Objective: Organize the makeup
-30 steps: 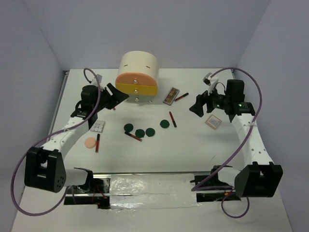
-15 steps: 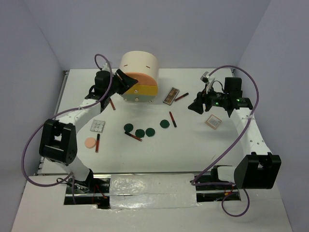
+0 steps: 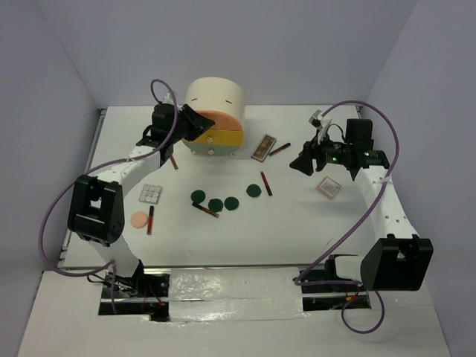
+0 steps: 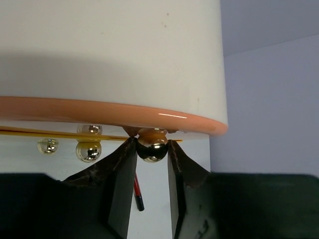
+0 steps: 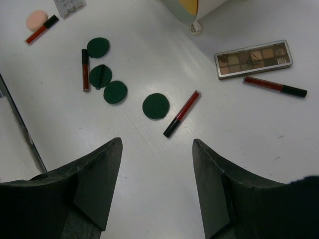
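The makeup lies spread over the white table: several dark green discs point(image 3: 216, 204), several dark-red sticks point(image 3: 265, 183), a brown palette point(image 3: 263, 147), a white palette point(image 3: 151, 194), a peach puff point(image 3: 139, 219) and a pinkish square point(image 3: 328, 187). My left gripper point(image 4: 151, 145) is at the cream cabinet point(image 3: 214, 97), its fingertips pressed on either side of the gold knob point(image 4: 152, 149) on the orange drawer point(image 4: 99, 112). My right gripper point(image 5: 157, 144) hangs open over bare table, with one green disc point(image 5: 156, 106) and a red stick point(image 5: 182, 113) just ahead of it. The pinkish square lies below that arm.
The yellow drawer beneath carries another gold knob point(image 4: 88, 151). One red stick point(image 4: 138, 191) lies on the table under my left fingers. The brown palette point(image 5: 253, 59) and a further stick point(image 5: 274, 86) lie near the cabinet's right foot. Grey walls close in the table.
My left arm moved across to the cabinet front and its jaws narrowed onto the knob. My right gripper closed partway and shifted slightly toward the back.
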